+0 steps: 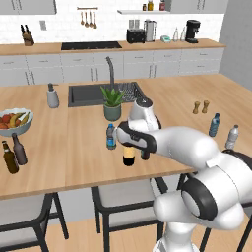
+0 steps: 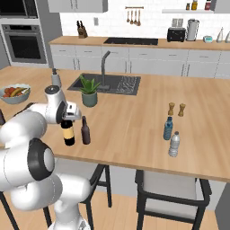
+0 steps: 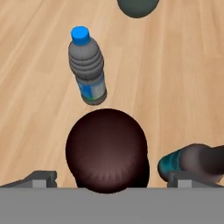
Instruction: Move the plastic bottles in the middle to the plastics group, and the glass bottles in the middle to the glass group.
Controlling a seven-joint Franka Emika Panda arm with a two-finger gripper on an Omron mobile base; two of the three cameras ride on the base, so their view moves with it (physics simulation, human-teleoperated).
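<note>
Bottle: tall black glass wine bottle (image 3: 107,151) with a tan label – stands mid-counter, right under the hand.
Gripper: gripper (image 3: 112,179) wide apart, holding nothing.
Feel: probably heavy, hard, slippery – can break.
Hold: grab the thin neck.
</note>
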